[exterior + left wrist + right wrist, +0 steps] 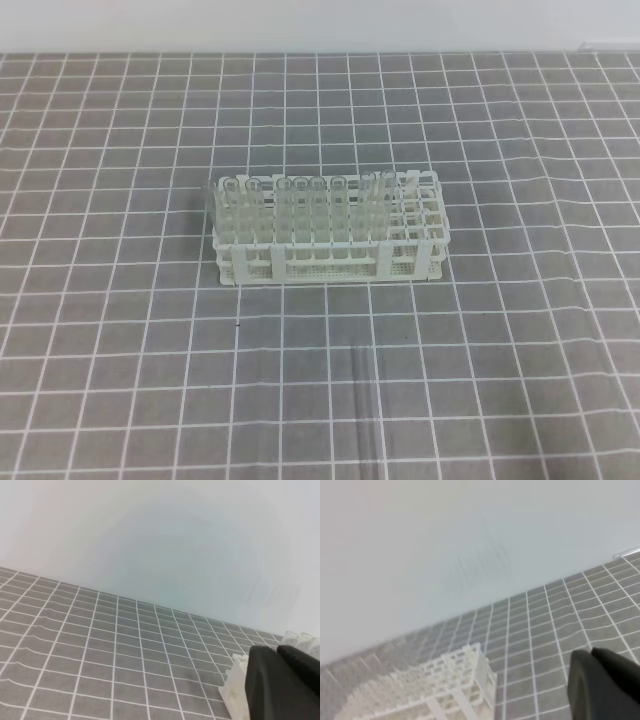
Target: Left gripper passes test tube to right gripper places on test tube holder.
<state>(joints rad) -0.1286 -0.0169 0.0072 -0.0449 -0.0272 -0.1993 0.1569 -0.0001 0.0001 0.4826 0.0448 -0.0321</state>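
Exterior high view: white plastic lattice test tube holder [330,235] sits mid-frame on the grey cloth with white grid lines [120,350], its left and centre holes already stocked with upright clear tubes, its right-hand holes bare. A slender colourless see-through test tube [365,405] lies flat on the cloth at lower centre, well apart from the rack, running roughly top to bottom of the frame; faint, easy to miss. Neither arm shows in this view. Left wrist view: black bulky left gripper [280,680] fills the lower right corner, jaws pressed together with nothing between them, a corner of the rack just beyond. Right wrist view: black right gripper [602,682] likewise at lower right, jaws together and empty, rack at lower left. Judged step: the pick has not begun. To do it well, the left jaws would need to part first, come down square across the tube near its middle, and close gently since glass rolls and slips, leaving one end free for the right jaws to take.
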